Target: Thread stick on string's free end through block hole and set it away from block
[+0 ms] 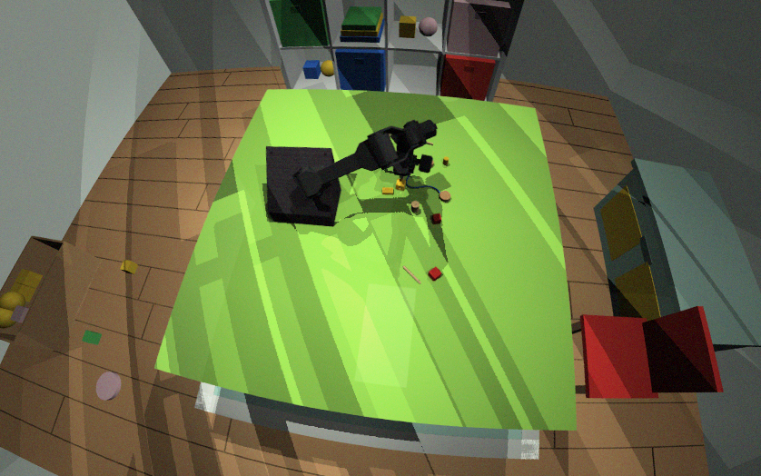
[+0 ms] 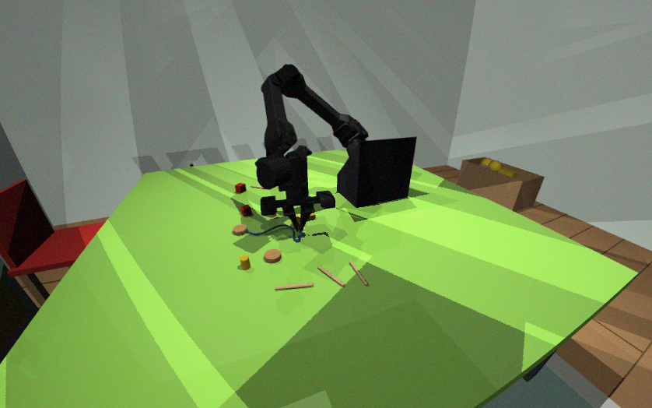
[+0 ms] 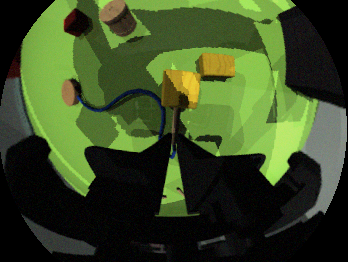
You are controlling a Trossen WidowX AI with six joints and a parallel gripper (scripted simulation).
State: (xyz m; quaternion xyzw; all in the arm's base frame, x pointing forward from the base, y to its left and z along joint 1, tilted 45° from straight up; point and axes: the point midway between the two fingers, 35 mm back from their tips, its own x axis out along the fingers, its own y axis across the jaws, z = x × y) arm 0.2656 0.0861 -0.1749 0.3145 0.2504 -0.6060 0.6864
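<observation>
My gripper is shut on the stick at its string end, low over the table. The stick points away from the fingers, and its far end meets the near side of the yellow wooden block. The tip is out of sight at the block; how far it is inside cannot be told. The block stands on the table. The blue string curves from the fingers to the round button, beside the block.
A second yellow block lies close to the holed one. A wooden cylinder and a red cube are farther off. A loose disc, yellow cylinder and several loose sticks lie on the other side.
</observation>
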